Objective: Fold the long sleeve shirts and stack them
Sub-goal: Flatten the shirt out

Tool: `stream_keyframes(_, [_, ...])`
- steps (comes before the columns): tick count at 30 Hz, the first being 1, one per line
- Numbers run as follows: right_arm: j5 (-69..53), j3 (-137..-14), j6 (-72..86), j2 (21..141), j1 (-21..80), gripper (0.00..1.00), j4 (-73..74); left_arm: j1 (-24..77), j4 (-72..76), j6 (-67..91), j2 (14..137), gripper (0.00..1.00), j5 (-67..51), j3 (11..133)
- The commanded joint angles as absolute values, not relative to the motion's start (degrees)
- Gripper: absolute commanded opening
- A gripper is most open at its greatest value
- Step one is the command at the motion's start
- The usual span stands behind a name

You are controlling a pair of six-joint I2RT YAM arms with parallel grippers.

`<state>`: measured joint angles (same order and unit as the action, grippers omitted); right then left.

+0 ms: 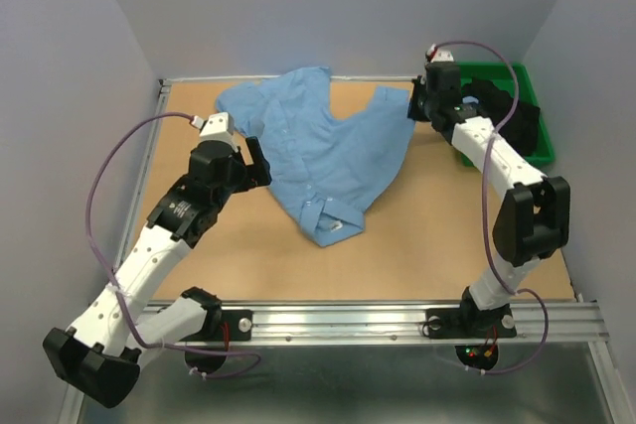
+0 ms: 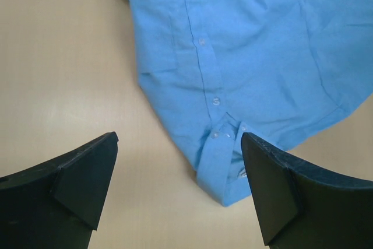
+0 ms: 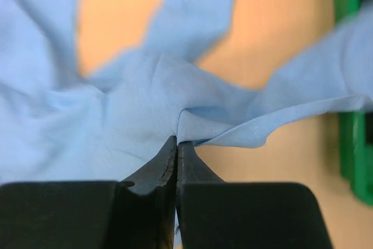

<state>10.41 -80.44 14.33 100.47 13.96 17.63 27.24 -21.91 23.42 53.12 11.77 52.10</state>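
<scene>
At the far right of the table (image 1: 447, 235), the right gripper (image 3: 176, 144) is clenched; its two black fingers (image 3: 154, 173) press together with a fold of the light blue shirt (image 3: 134, 103) nipped between their tips; the thin cloth gathers into creases at the pinch and fans away to either side. From the overhead view this grip sits on the shirt's far right corner, just beside a green bin (image 1: 532, 116) that stands at the table's far right edge.

Over on the left side, the left gripper (image 2: 178, 144) hangs released, jaws wide apart and holding nothing; it sits just beside the shirt's left edge, and whether a finger touches the cloth I cannot tell; its wrist view looks down between the fingers on the button row and the collar end.

Out from both grippers, the shirt lies loose and rumpled across the middle and far part of the table, not folded; the button front faces up; the collar end, with a pale label showing, points toward the near edge; another part reaches toward the far left corner.
</scene>
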Motion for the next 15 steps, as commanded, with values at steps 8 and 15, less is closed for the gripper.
stream_keyframes(8, [-1.6,-108.4,4.0,95.4,24.7,0.01,16.3,26.5,-27.2,20.0,47.6,0.99,19.7,67.7])
stream_keyframes(15, [-12.0,-111.0,4.5,103.5,47.0,0.01,16.9,26.5,-31.0,22.1,40.3,0.98,25.6,71.8])
